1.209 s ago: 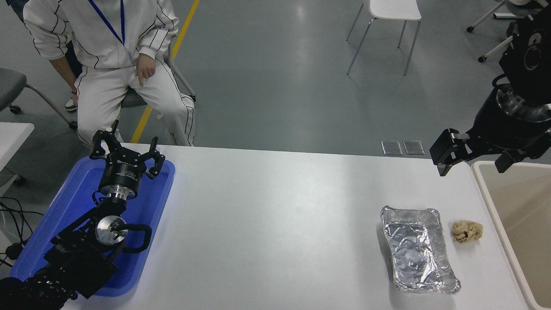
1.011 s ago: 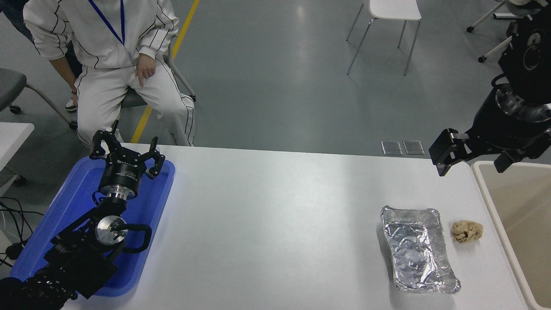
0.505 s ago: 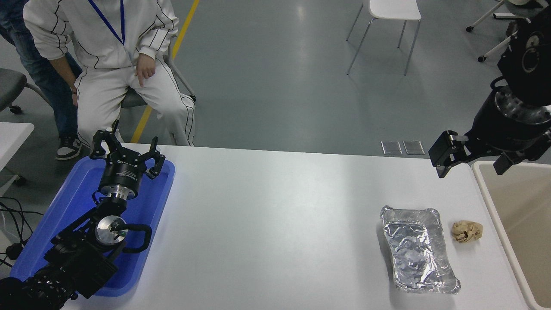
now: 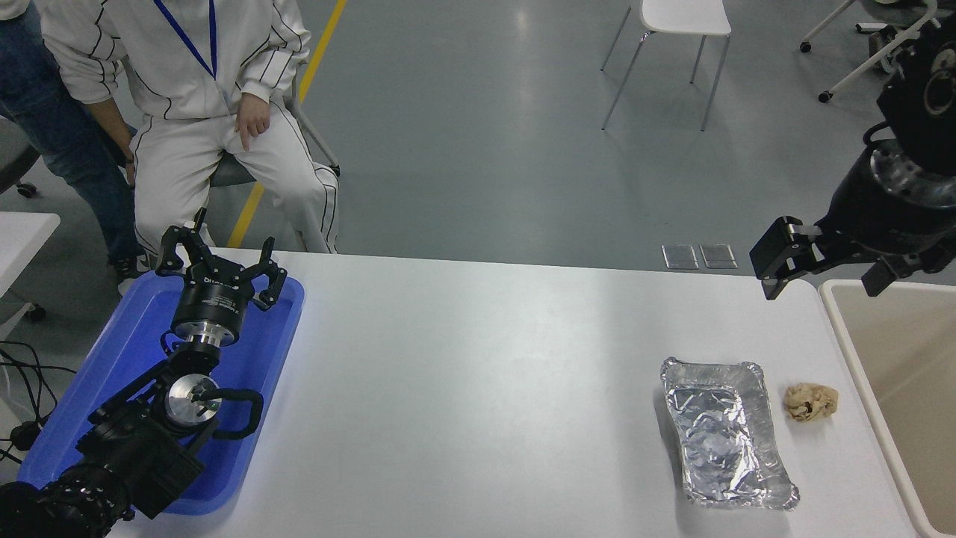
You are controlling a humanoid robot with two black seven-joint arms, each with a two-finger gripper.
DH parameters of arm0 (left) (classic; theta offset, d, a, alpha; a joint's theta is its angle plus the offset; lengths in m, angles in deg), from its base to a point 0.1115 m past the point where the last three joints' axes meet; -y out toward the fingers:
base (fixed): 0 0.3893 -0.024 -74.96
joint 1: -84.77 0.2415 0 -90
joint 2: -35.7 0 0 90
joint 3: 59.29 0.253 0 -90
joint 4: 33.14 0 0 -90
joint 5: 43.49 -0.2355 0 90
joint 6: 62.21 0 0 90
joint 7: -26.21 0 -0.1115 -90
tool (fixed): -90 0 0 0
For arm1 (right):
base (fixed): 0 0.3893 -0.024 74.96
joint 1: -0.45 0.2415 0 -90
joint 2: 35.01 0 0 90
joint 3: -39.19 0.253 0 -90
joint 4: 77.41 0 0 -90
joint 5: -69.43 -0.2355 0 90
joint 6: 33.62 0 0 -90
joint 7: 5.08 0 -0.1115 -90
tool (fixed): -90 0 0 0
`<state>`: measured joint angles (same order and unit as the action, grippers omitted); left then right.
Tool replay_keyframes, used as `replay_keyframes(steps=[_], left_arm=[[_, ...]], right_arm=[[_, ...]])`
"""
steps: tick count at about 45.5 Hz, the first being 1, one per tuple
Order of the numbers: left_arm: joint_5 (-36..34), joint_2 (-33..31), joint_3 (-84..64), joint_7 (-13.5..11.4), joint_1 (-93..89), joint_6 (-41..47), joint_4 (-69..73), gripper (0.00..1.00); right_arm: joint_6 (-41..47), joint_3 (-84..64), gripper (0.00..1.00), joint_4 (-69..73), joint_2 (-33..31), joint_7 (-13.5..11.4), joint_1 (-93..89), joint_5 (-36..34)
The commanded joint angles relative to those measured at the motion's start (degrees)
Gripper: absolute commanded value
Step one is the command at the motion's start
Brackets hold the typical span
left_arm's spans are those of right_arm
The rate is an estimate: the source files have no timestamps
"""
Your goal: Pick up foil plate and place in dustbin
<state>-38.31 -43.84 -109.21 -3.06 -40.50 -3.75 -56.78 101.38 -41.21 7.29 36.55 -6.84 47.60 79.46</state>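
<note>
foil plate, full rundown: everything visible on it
The foil plate is a shiny silver, crinkled aluminium tray, rectangular with rounded corners and a raised rim around a shallow, wrinkled well. It looks empty. It lies flat and upright on the white table, near the right front, long side running roughly front to back. Nothing grips or touches it: the tan paper ball sits apart on its right, the dustbin beyond that.

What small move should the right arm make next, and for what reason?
Probably it should lower the right pincer toward the camera until it is above the foil plate. The pincer hangs open and empty at the table's far right edge, while the plate lies untouched on the table, beside a crumpled paper ball and left of the dustbin.
</note>
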Motion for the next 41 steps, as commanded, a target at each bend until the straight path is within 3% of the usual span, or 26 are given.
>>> replay_keyframes(steps=[1,27,41], left_arm=[[0.0,0.0,0.0,0.0,-0.07,-0.01,0.0,1.0],[0.0,0.0,0.0,0.0,0.02,-0.01,0.0,1.0],[0.0,0.0,0.0,0.0,0.02,-0.01,0.0,1.0]], right_arm=[[0.0,-0.99,1.0,-0.06,0.41,0.0,-0.31,-0.1],[-0.26,-1.34,1.0,0.03,2.7,0.18,-6.28,-0.8],[-20.03,1.47,1.0,-0.06,2.17,0.18,-18.41,0.34]])
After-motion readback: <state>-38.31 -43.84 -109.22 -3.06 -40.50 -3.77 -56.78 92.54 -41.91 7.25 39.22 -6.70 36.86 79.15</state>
